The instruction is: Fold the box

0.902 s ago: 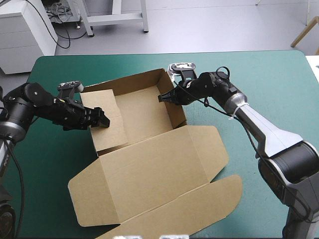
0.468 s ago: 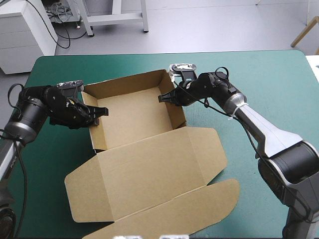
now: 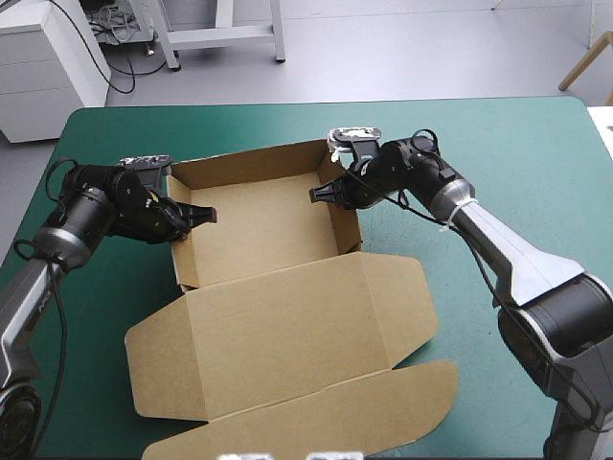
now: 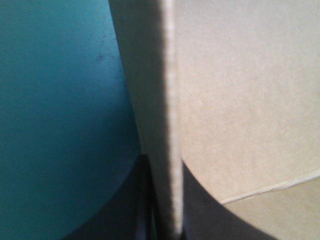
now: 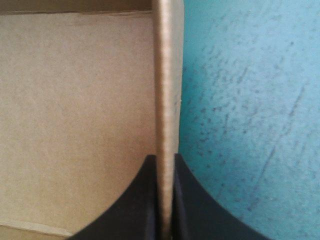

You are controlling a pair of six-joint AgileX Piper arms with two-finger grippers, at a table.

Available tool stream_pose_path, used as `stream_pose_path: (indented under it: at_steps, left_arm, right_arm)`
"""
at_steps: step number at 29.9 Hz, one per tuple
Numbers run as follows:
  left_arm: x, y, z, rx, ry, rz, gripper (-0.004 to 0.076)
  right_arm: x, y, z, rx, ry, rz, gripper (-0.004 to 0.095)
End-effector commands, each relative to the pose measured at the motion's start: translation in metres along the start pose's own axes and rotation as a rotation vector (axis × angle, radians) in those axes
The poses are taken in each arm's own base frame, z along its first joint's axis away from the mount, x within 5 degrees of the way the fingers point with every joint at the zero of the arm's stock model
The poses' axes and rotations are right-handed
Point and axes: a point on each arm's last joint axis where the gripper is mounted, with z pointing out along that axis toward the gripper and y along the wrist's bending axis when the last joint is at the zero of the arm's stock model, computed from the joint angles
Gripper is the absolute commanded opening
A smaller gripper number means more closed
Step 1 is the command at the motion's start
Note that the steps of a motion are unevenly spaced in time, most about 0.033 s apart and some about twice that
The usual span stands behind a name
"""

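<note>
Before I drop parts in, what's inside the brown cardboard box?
The brown cardboard box shows only bare floor inside. The left pincer and right pincer each clamp a side wall, one black finger inside. Floor at the near wall's foot is hidden.

Free from above into open tray of the box (image 3: pixel 259 216). Blocked at left wall (image 3: pixel 180 259) by left jaws, pinched on it; at right wall (image 3: pixel 347 225) by right jaws, likewise. Near worktop (image 3: pixel 498 144) covered by flat lid (image 3: pixel 287 335). Free over bare teal-green cover beyond far wall (image 3: pixel 249 166) and off right side.
</note>
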Motion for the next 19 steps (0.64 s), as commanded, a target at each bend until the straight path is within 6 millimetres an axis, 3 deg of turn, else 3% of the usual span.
stream_pose_path:
  at_steps: [1, 6, 12, 19]
  left_arm:
    - [-0.022, -0.019, -0.021, 0.103, -0.112, 0.011, -0.001]
    - [-0.049, -0.026, -0.019, 0.06, -0.04, 0.041, -0.001]
    - [-0.074, -0.052, -0.009, 0.079, -0.033, 0.091, -0.001]
    - [-0.079, -0.083, 0.032, 0.04, 0.07, 0.188, -0.001]
  right_arm:
    - [-0.009, 0.017, -0.045, -0.035, -0.088, -0.02, -0.0013]
    - [-0.003, 0.008, -0.06, 0.08, -0.037, -0.045, -0.0013]
    - [0.005, -0.002, -0.064, 0.189, 0.049, -0.063, -0.0014]
    - [0.004, -0.021, -0.061, 0.233, 0.081, -0.013, -0.0014]
